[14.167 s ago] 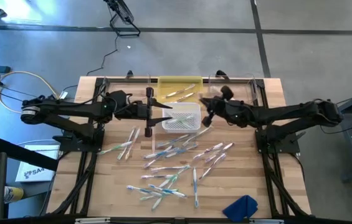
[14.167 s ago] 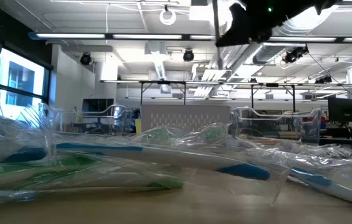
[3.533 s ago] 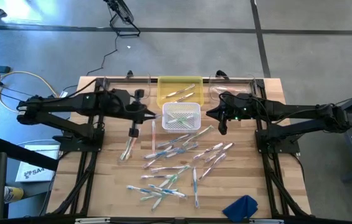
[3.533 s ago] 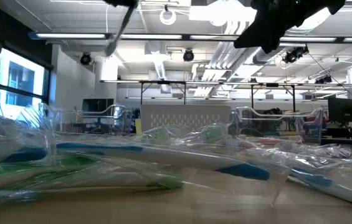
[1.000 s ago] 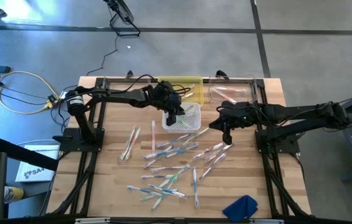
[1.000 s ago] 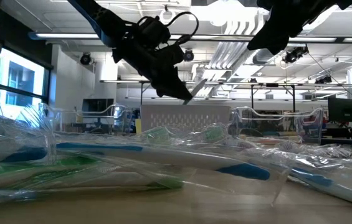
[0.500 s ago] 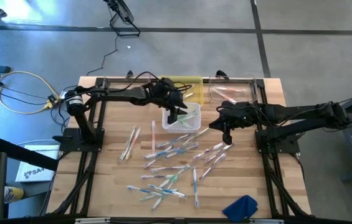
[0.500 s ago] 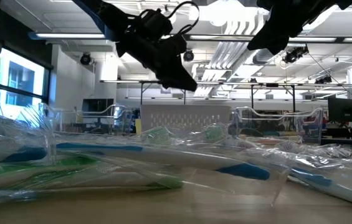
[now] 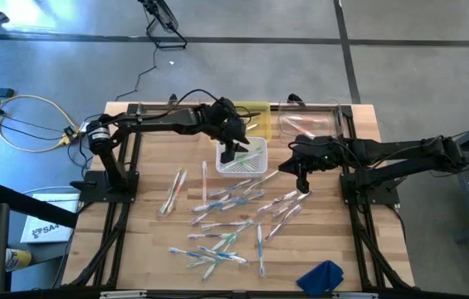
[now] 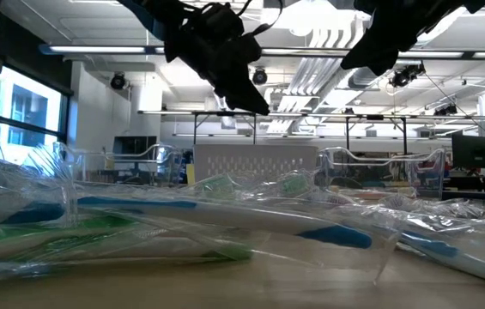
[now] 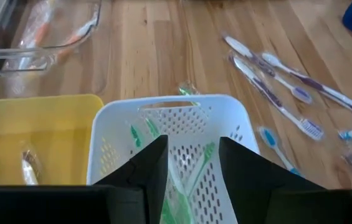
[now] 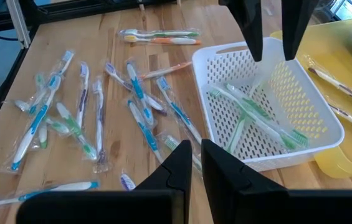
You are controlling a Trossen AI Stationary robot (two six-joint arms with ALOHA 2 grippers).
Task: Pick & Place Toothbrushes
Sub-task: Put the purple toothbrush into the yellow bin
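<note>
Left gripper (image 9: 236, 152) hangs over the white basket (image 9: 255, 165), fingers apart, nothing in them. Green toothbrushes (image 12: 260, 118) lie inside. Right gripper (image 9: 302, 178), at the basket's 3 o'clock, is pinched shut and empty. Loose toothbrushes (image 9: 226, 218) are scattered toward 6 o'clock.

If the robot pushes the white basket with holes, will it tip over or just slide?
The white basket would probably slide rather than tip: it looks low and wide and sits flat on smooth wood. It seems light, being thin holed plastic holding only a few green toothbrushes, so a small nudge might shift it against the yellow bin.
</note>
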